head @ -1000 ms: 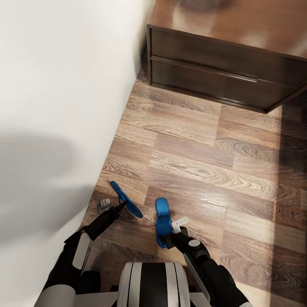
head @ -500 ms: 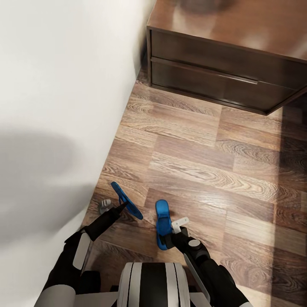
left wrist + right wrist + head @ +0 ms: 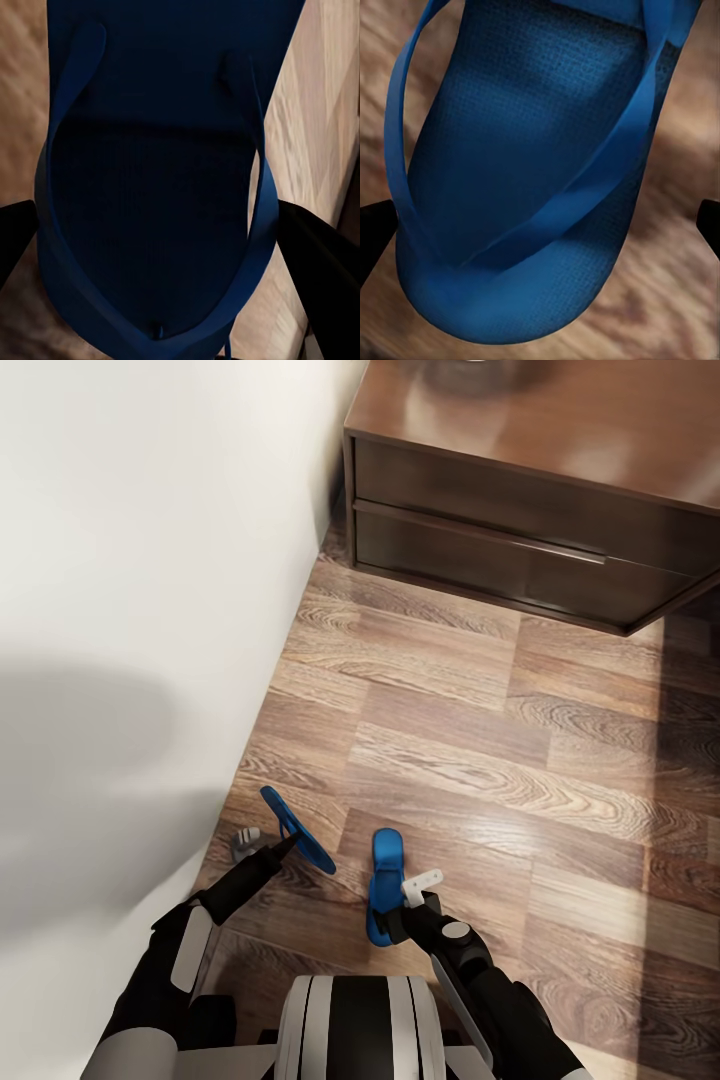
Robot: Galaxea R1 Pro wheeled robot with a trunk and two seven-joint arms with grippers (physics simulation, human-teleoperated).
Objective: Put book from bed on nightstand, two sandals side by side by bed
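1. Head view: my left pincer point(image 3: 283, 843) sits at the lower left of the frame, pinching the left sandal point(image 3: 297, 829), which stands tilted on edge just beside the white wall point(image 3: 140, 610). My right pincer point(image 3: 400, 905) is low in the centre, open around the right sandal point(image 3: 383, 885), which points up the frame over the wood-plank floor point(image 3: 480, 760). The two sandals are near each other but apart, with a strip of floor between them. At the upper right stands the nightstand point(image 3: 520, 510), dark brown and glossy, its two drawer fronts facing me, close against the wall's corner. I can read no writing or label on anything here.

2. Left wrist view: the left sandal point(image 3: 157, 172) runs down the middle of the frame, its strapped side toward the camera, dark blue in shadow. My black fingers point(image 3: 319, 277) show at the lower left and lower right edges, one on each side of the sole. Pale floor planks show at the right edge. No brand mark is readable.

3. Right wrist view: the right sandal point(image 3: 532, 187) spans the centre, bright blue with a fine textured sole and straps crossing it. My dark fingertips point(image 3: 375, 229) peek in at the left and right edges, either side of it. Blurred wood floor lies behind. No lettering shows.
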